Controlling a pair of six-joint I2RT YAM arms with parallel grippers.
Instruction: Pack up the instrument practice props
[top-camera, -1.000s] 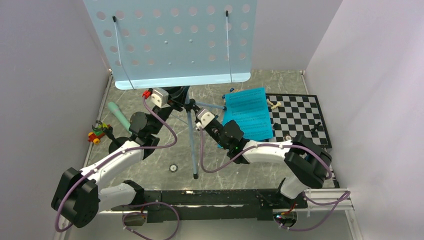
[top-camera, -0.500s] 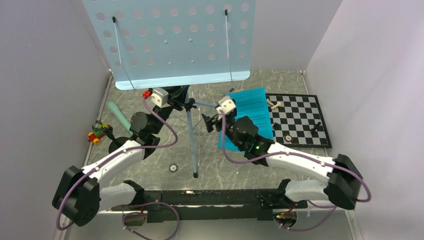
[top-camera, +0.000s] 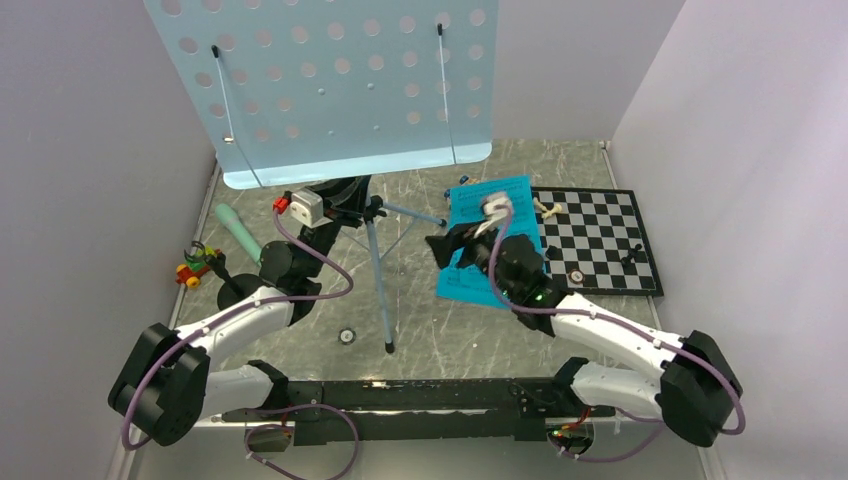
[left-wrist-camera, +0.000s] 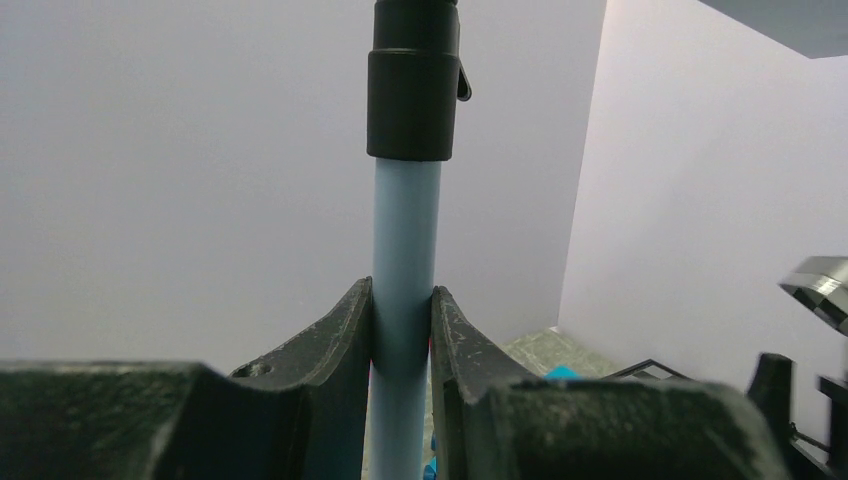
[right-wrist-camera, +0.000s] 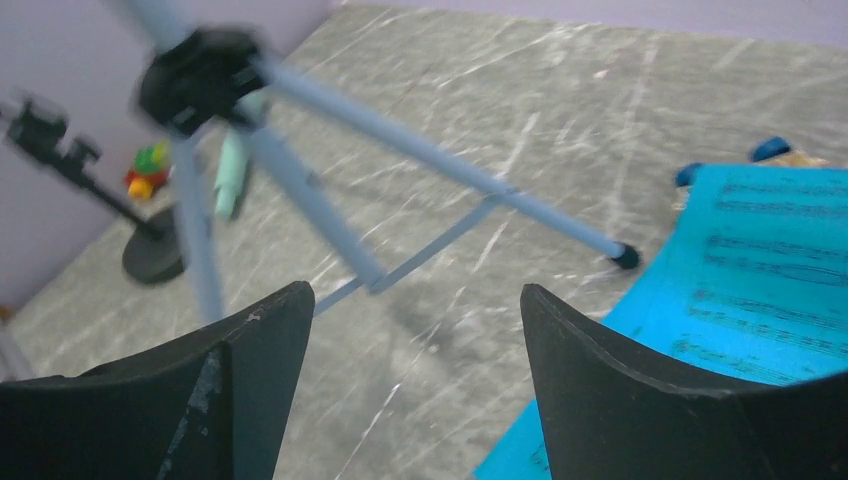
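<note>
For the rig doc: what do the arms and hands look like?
Left arm and right arm match: white links, bulky black joint housings, a loose purple cable along each. White camera box at each wrist, red connector by the left one. Green light on the right arm. Left hand and right hand: two black, matte, wedge-shaped fingers.

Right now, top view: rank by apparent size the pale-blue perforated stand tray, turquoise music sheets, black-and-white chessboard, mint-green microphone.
1. pale-blue perforated stand tray, though it sits raised, nearer the camera.
2. black-and-white chessboard and turquoise music sheets: alike, sheets partly hidden, so not ranked.
3. mint-green microphone.
</note>
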